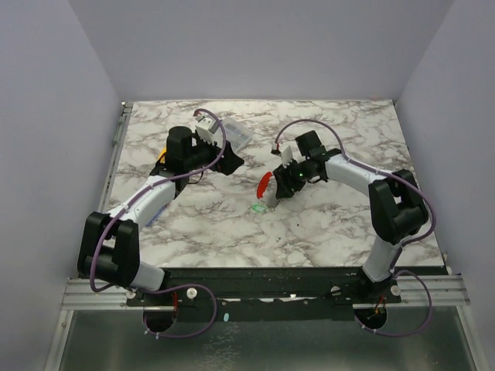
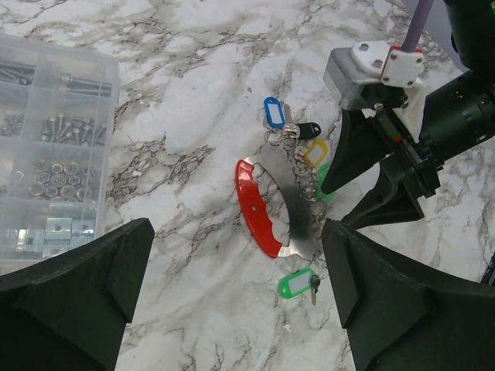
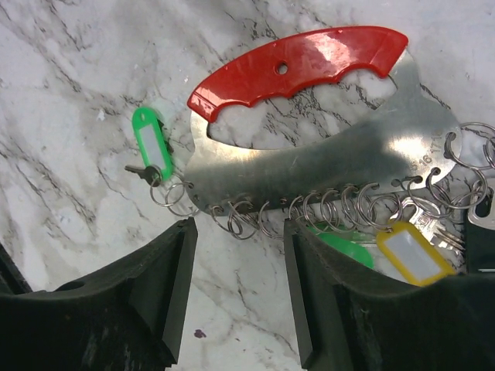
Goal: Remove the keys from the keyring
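Note:
The keyring is a silvery metal plate [image 3: 325, 166] with a curved red fob [image 3: 298, 69] and several small split rings along its lower edge. It lies flat on the marble, and the fob [image 1: 264, 185] also shows from above. A green-tagged key [image 3: 151, 147] hangs at the plate's left end. Yellow-tagged [image 2: 315, 152] and blue-tagged [image 2: 272, 112] keys lie at the other end. My right gripper [image 3: 240, 228] is low at the ringed edge, its jaws apart around a few rings and gripping nothing. My left gripper [image 2: 236, 255] hovers wide open to the left of the fob.
A clear compartment box [image 2: 54, 147] of screws and nuts lies left of the keyring, at the back of the table [image 1: 236, 135]. A second green tag [image 3: 344, 247] lies partly under my right finger. The marble table has walls on three sides.

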Tool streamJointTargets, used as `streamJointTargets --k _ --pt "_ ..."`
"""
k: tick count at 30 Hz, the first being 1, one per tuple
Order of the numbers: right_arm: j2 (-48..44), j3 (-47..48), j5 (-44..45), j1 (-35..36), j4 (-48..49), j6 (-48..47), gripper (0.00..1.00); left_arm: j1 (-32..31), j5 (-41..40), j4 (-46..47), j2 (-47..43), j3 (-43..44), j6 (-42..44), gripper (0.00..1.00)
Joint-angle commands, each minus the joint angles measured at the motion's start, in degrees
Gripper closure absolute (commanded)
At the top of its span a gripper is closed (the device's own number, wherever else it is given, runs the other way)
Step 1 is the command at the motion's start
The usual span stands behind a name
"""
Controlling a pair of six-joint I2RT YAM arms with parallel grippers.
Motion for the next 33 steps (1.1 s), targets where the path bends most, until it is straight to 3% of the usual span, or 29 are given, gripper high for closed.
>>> streamJointTargets --k 1,10,20,23,25,26,33 --pt "2.87 1.4 1.13 0.94 -3.3 -9.58 0.42 -0.32 0.47 3.1 -0.02 -0.81 -2.14 0.01" --pt "4.34 -1.22 4.06 3.75 -0.88 -14.21 0.41 -0.35 -1.84 3.18 1.9 -1.45 -3.36 0.01" --pt "2.69 -6.78 8.25 5.97 3.96 -15.93 0.64 -0.33 -4.04 3.02 5.61 -1.54 -5.4 0.04" --pt "1.47 -8.13 8.16 6.52 4.97 -16.66 0.77 -0.39 -4.42 2.84 6.16 -1.8 -5.64 0.05" --pt "0.12 -8.61 7.67 6.75 5.4 -16.89 0.96 -0.36 -3.76 2.75 6.88 -2.13 -6.04 0.05" --pt "-0.87 -8.92 7.73 6.76 6.28 -16.19 0.99 -0.34 -3.31 2.74 7.25 -2.29 -6.2 0.05" --pt "-10.27 -13.85 8.41 6.76 18.53 -10.73 0.99 -0.32 1.57 2.94 11.27 -2.63 -8.51 0.04"
